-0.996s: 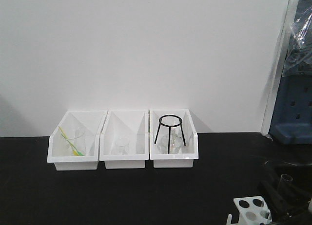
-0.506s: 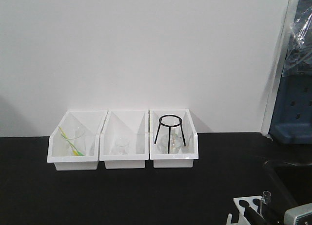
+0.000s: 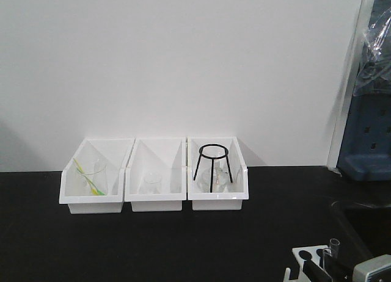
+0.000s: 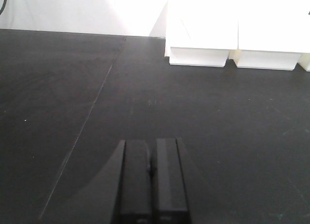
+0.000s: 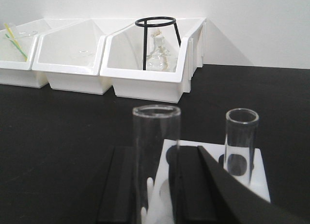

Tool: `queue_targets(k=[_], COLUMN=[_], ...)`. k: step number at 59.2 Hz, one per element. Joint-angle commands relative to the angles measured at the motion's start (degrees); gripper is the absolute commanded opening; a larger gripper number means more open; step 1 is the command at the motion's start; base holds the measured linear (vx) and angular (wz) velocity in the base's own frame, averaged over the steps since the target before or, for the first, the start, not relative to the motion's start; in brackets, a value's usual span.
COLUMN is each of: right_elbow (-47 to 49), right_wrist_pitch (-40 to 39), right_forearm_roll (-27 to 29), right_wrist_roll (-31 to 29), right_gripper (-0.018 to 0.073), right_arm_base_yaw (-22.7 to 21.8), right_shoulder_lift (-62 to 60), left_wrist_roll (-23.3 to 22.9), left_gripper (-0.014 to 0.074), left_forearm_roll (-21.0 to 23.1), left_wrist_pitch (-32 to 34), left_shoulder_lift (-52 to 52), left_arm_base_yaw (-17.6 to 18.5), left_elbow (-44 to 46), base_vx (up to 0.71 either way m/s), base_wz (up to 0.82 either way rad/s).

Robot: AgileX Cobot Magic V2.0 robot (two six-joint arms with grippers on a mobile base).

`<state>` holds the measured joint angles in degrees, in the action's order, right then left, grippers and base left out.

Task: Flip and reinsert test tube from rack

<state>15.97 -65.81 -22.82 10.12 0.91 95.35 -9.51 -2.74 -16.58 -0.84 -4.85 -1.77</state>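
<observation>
The right gripper straddles an upright slender clear glass test tube over the small white plastic holed rack; whether its fingers actually clamp the glass cannot be told. The left gripper, jaws together, sits well apart over bare black tabletop.

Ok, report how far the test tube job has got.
Done: nothing confirmed; a flip cannot be judged. In hand: the right gripper straddles the slender clear glass test tube, rim up, at the small white plastic rack, beside a second glass tube seated there. Remaining: draw the right gripper clear. The left gripper idles shut.

3 white bins, black tripod
</observation>
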Motion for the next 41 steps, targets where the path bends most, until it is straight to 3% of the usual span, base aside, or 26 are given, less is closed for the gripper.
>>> queue_targets(k=[1,12,22,30,38,41], right_elbow=[1.0,1.0,1.0,1.1,1.1,1.1], right_wrist_pitch=[-11.1,-11.1,-9.4,0.0,15.6,23.3], right_forearm_roll=[-0.3,-0.3,2.0,3.0,-0.1,-4.0], right_wrist_roll=[-0.5,-0.5,3.9,11.1,19.3,22.7], right_gripper=[0.0229,0.0426,0.0449,0.0326,0.0078,-0.0017], right_arm_base_yaw=[-0.4,-0.4,-0.4,-0.4,-0.4,-0.3], right_shoulder_lift=[-1.2,-3.4,-11.8,-24.2,-38.4,-43.4], left_wrist_roll=[0.0,0.0,0.0,0.0,0.0,0.0], left_gripper=[-0.0006,-0.0006,-0.0006,-0.0006,-0.0006,-0.0006], left_forearm_roll=[0.2,0.2,0.2,0.2,0.2,0.2], left_wrist_pitch=[5.0,5.0,5.0,5.0,5.0,5.0], left_shoulder_lift=[-0.7,-0.7,-0.7,-0.7,-0.7,-0.7], left_arm_base_yaw=[0.3,0.3,0.3,0.3,0.3,0.3], left_elbow=[-0.1,-0.1,-0.1,-0.1,-0.1,-0.1], base_vx=[0.0,0.0,0.0,0.0,0.0,0.0], base_wz=[0.0,0.0,0.0,0.0,0.0,0.0])
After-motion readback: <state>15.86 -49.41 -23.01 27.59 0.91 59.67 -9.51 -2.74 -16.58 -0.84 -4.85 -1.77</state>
